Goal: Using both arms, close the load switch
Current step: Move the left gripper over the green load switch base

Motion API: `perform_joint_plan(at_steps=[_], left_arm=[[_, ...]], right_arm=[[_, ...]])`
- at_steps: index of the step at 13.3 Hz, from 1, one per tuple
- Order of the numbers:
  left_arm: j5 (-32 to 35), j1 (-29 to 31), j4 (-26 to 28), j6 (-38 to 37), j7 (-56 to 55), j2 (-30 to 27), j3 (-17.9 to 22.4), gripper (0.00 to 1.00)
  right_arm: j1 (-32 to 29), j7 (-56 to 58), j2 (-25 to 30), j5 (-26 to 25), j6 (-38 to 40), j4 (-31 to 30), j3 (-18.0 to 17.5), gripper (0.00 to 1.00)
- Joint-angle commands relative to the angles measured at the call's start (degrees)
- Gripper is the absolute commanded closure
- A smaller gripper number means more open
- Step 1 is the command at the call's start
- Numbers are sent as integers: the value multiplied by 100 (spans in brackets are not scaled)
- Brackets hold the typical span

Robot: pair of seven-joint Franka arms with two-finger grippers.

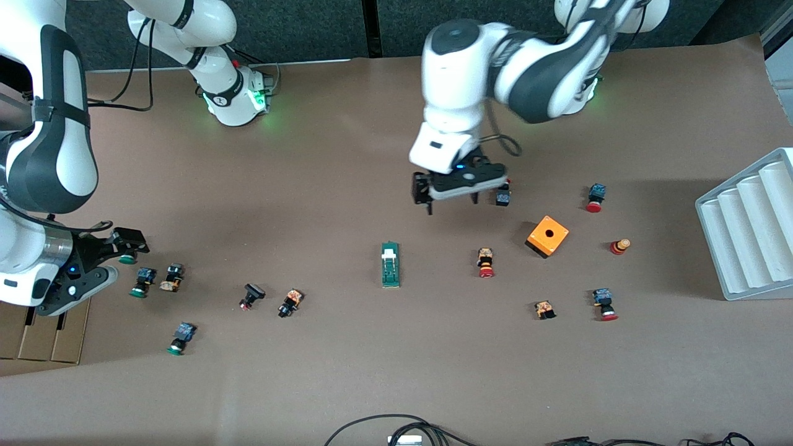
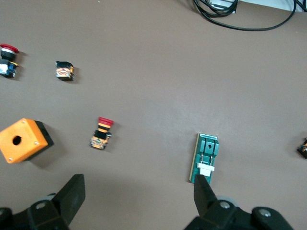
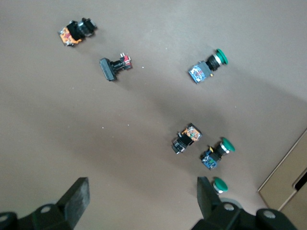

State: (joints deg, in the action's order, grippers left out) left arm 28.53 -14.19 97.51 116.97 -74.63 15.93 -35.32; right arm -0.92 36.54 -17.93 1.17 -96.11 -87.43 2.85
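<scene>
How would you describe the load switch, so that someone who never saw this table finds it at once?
Start at the orange box with a hole on the brown table. Move toward the right arm's end, past the red-capped button, to the middle of the table. There the load switch lies alone: a narrow green block with a white lever, longer than every push button around it.

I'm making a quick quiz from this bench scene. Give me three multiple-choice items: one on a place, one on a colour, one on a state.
1. The left gripper hangs over:
A. bare table near the load switch
B. the white rack
C. the cables

2. The box with a hole is:
A. blue
B. orange
C. white

3. The right gripper is:
A. shut on a button
B. shut, empty
C. open, empty

Answers: 1 A, its wrist view shows the switch just ahead; 2 B, plainly orange; 3 C, fingers apart with nothing between.
</scene>
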Motion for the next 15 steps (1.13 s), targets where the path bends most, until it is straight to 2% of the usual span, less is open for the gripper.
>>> perform_joint_plan(at_steps=[1, 5, 10, 12, 15], left_arm=[[844, -443, -65, 238, -1067, 479, 16, 0], [2486, -1032, -65, 362, -2456, 1236, 16, 0], [4140, -1077, 23, 836, -3267, 1913, 16, 0], [4772, -1225, 49, 828, -3705, 2168, 33, 0], [5818, -1340, 58, 793, -4620, 2537, 51, 0]], right_arm=[[30, 301, -149, 68, -179, 94, -13, 0], [30, 301, -167, 103, -206, 94, -39, 0], [57, 1091, -175, -64, -224, 94, -39, 0], [39, 1967, -254, -64, -328, 94, -31, 0], [39, 2033, -255, -29, -452, 94, -13, 1]])
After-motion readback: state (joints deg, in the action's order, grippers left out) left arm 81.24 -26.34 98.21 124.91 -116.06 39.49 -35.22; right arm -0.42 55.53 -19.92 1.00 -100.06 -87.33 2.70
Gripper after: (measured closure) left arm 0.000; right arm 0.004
